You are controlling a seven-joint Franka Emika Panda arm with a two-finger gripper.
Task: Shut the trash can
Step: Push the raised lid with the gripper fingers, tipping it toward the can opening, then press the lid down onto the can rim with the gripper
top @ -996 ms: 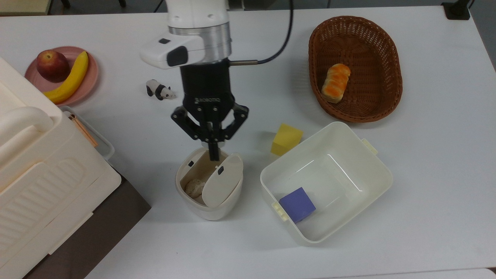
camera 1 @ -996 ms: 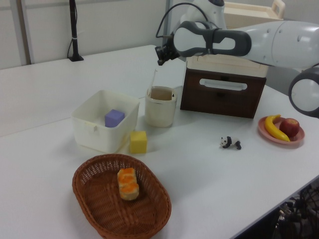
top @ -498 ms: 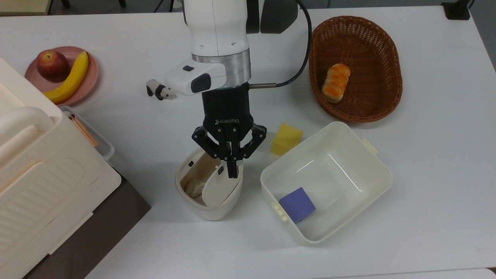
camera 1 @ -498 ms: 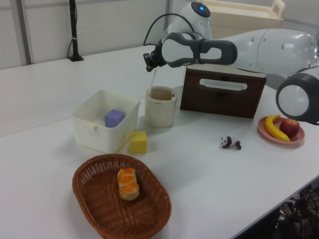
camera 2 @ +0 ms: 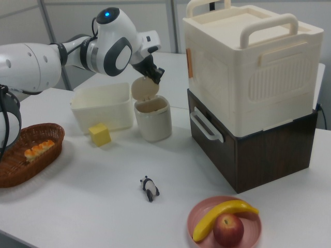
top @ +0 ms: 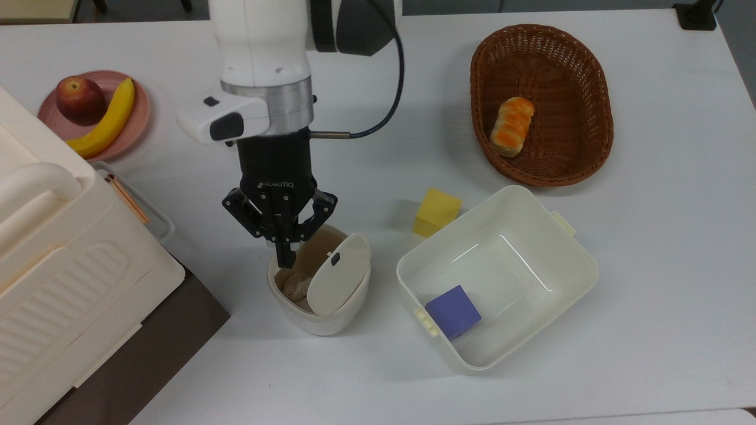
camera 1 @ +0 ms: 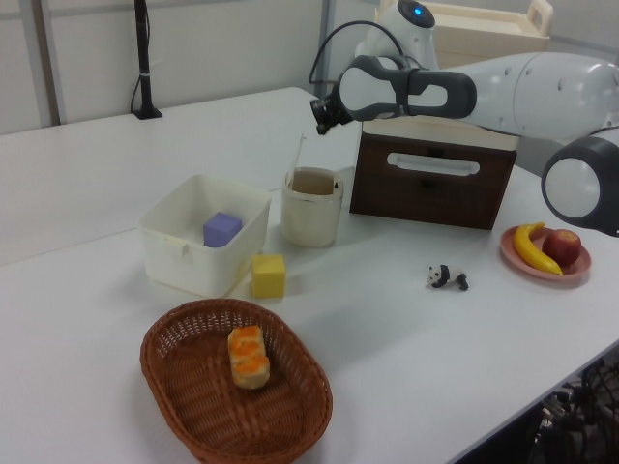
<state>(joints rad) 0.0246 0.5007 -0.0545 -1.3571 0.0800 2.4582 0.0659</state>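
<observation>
Your black two-finger pincer (top: 285, 258) is clenched on nothing, tips over the open mouth of the small cream-white plastic trash can (top: 319, 295), which stands on the white bench (top: 649, 248), its lid (top: 339, 274) raised.

Trash can (top: 319, 295) is hemmed in: white tub (top: 582, 277) just beside it on the top view's right, stacked boxes (top: 71, 283) near on the top view's left. Its upright lid (top: 338, 274) blocks the tub side; the end effector (top: 284, 260) hangs over the opposite rim. Bare desk (top: 354, 378) lies below the can in the top view.

Panda toy (camera 2: 149, 188) — markings too small to tell.
</observation>
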